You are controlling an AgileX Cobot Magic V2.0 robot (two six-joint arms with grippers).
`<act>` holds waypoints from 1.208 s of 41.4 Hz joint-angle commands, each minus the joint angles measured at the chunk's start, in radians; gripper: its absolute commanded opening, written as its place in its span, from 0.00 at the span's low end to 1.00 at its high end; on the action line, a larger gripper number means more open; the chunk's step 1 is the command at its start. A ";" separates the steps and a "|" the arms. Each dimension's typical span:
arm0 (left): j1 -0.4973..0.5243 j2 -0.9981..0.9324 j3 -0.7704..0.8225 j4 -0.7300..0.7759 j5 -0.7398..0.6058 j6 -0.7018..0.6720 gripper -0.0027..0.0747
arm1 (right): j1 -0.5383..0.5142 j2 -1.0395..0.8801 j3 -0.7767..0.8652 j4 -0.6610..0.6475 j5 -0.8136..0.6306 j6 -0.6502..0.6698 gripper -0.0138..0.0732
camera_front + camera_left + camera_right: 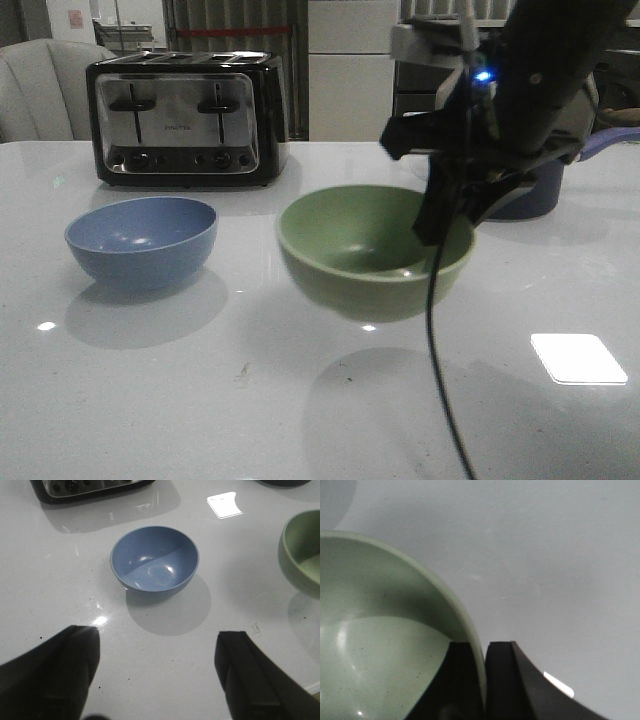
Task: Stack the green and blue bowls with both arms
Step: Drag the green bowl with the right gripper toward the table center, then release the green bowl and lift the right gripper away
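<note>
The pale green bowl [372, 250] hangs above the white table, its shadow on the table below it. My right gripper [445, 222] is shut on its right rim, one finger inside and one outside. In the right wrist view the green bowl [385, 645] fills one side and my right gripper [482, 652] pinches its wall. The dusty blue bowl [141, 240] sits upright and empty on the table at the left. In the left wrist view the blue bowl [154, 561] lies ahead of my open, empty left gripper [157, 650]. The green bowl's edge [302, 555] shows there too.
A black and chrome toaster [187, 118] stands at the back left. A dark blue saucepan [532, 190] sits behind my right arm at the back right. A black cable [437, 340] hangs from the right arm down toward the table's front.
</note>
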 commanded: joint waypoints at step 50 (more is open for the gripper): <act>-0.009 0.003 -0.033 -0.018 -0.075 0.000 0.71 | 0.079 -0.638 0.312 -0.079 -0.161 -0.058 0.66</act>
